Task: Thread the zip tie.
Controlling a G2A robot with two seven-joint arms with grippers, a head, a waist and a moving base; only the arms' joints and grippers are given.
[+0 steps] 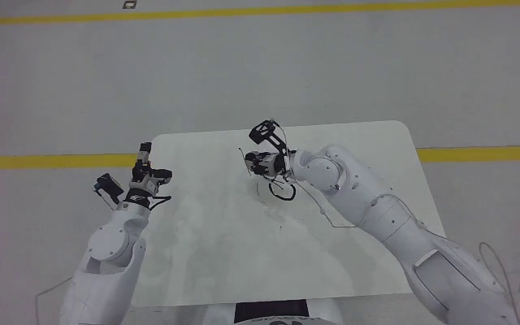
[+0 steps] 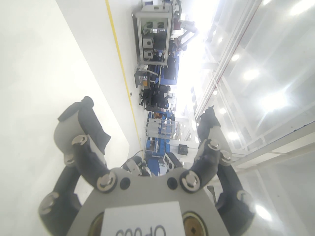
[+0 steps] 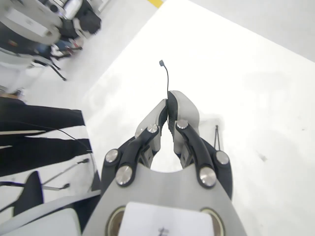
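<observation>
The zip tie (image 3: 167, 77) was clamped between the right fingers (image 3: 183, 105), which were pressed together on it at their tips. A short, thin black stretch of the tie stuck out past those tips. It curved slightly and ended in a small square head, with the white desk (image 3: 246, 57) behind it. Another thin dark strand (image 3: 216, 136) showed just beside one right finger, against the desk; whether it was part of the tie could not be told. From above, the right fingers sat over the middle of the desk, toward its far side, and pointed across toward the left arm. The tie showed there as a fine black line at their tips. The left fingers (image 2: 81, 126) were spread wide apart with nothing between them. In the top view they stood at the desk's left edge, well apart from the tie, and pointed away from the robot. Around the desk lay a pale floor (image 1: 366, 73) crossed by a yellow line (image 1: 244, 13).
</observation>
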